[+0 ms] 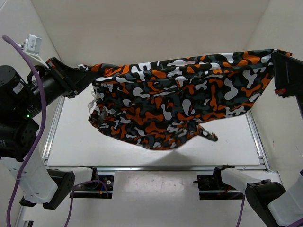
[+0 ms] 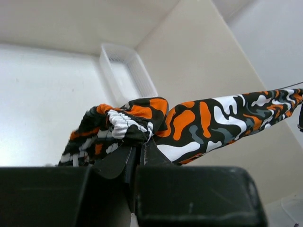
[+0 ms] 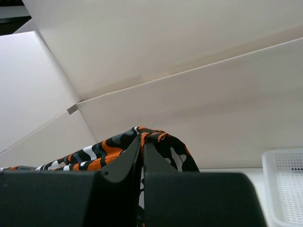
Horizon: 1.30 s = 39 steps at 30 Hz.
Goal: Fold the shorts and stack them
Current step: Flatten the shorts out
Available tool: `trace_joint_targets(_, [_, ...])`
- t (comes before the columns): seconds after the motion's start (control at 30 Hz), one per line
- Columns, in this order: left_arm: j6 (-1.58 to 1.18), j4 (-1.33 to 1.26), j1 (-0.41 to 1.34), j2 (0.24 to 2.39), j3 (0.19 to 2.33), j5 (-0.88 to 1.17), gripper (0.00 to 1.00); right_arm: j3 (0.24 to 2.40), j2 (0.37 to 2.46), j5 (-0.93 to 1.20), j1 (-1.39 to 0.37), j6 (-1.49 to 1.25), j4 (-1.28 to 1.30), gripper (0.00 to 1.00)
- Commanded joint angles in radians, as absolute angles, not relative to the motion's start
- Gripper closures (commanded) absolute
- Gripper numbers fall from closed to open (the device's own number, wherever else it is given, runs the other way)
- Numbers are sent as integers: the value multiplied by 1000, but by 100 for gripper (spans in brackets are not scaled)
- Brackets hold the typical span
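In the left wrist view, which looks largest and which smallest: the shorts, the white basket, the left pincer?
1. left pincer, but only because it is so near the camera, so this rank is unsure.
2. shorts.
3. white basket.

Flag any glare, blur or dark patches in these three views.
Top external: the shorts are sharp, the table under them is washed out bright. Left wrist: the left claw is a dark, soft silhouette; the shorts are crisp, the basket pale against white. Right wrist: the right claw is equally dark; the basket mesh is legible.
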<state>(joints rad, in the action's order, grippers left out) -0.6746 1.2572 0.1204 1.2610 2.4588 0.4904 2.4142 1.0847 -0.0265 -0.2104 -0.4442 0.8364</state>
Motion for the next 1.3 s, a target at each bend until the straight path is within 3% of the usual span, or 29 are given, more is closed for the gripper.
trace_joint_targets(0.0, [-672, 1279, 110, 1253, 2375, 500, 90, 2367, 1153, -92, -202, -411, 828, 100])
trace_joint_targets(0.07, [-672, 1279, 110, 1235, 2275, 467, 90, 2312, 1167, -92, -202, -411, 819, 100])
trace_joint_targets(0.2, [-721, 1113, 110, 1184, 1870, 439, 90, 2107, 1253, -81, -202, -411, 755, 100])
trace_joint_targets(0.3, [-730, 1037, 110, 1291, 1769, 414, 90, 2004, 1359, -58, -202, -411, 672, 100])
trace_joint_targets(0.4, [-730, 1026, 101, 1452, 1794, 357, 90, 1942, 1529, -14, -202, -411, 631, 100])
trace_joint_targets(0.57, [-661, 1061, 81, 1937, 2121, 357, 90, 1985, 1852, 21, -222, -402, 560, 100])
trace_joint_targets(0.7, [-640, 1121, 32, 2219, 2362, 409, 85, 2208, 2101, 50, -222, -402, 578, 100])
trace_joint_targets(0.77, [-640, 1121, -1, 2301, 2414, 432, 90, 2373, 2234, 63, -222, -402, 613, 100])
trace_joint_targets(0.87, [-640, 1092, -41, 2312, 2392, 433, 90, 2537, 2353, 91, -222, -393, 655, 100])
trace_joint_targets(1.27, [-640, 1069, -184, 2214, 2365, 420, 90, 2385, 2205, 91, -152, -350, 644, 100])
